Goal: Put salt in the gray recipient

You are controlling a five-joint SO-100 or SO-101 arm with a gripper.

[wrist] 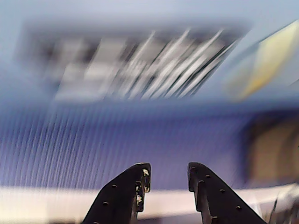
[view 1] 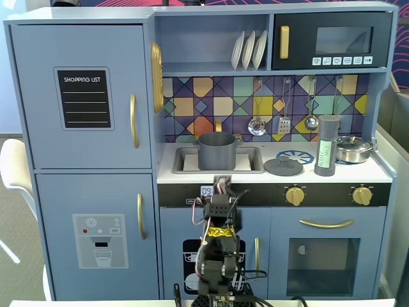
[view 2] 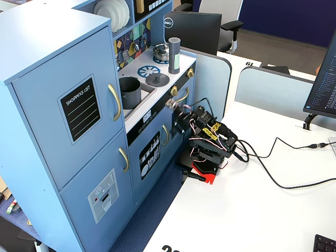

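Salt (view 1: 326, 146): tall gray shaker, pale green label, upright on counter, at 3 o'clock from pot.
Gray recipient (view 1: 216, 151): matte pot, upright in sink.

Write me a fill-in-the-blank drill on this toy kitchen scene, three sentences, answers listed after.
1. The gray pot stands in the ____ of the toy kitchen.
2. In the front fixed view, the salt shaker stands between the flat gray lid and the shiny steel ____.
3. In the wrist view, the gripper holds ____ between its fingers.

Missing words: sink; pan; nothing
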